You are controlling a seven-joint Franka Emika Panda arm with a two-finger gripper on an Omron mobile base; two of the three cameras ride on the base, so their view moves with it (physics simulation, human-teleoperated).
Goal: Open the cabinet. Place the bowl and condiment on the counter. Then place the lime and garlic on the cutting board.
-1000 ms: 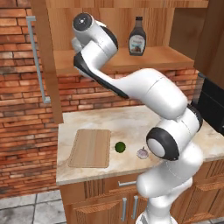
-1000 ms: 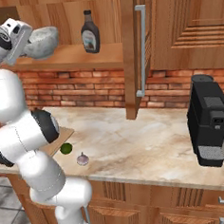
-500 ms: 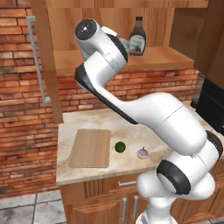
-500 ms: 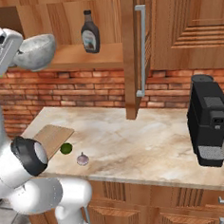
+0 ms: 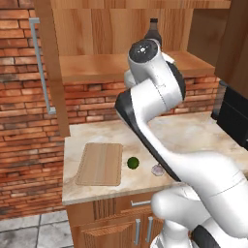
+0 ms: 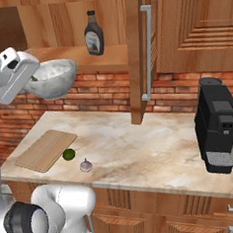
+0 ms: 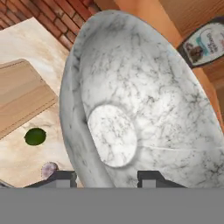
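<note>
The claw (image 7: 105, 177) is grasping the bowl (image 6: 51, 79) by its rim: in the hand view one finger tip is standing outside the wall and the other inside, with the rim between them. The bowl is hanging in the air, nearly upright, in front of the open cabinet (image 6: 72, 30) and high above the left end of the counter (image 6: 141, 151).

The step in hand seems to be the carrying of the bowl from the shelf down to the counter. The next move, I judge, is asking for a lowering of the arm, so that the bowl is coming down to the counter before the fingers are letting it go. A bare place beside the board (image 6: 46, 150) would be suitable.

The bottle (image 6: 93, 33) is standing upright on the shelf, to the right of the bowl, and is waiting for its turn. The lime (image 6: 68, 154) is lying on the counter just beside the board's right edge, and the garlic (image 6: 85, 166) is near it, a little more to the front. Neither one is on the board yet.
</note>
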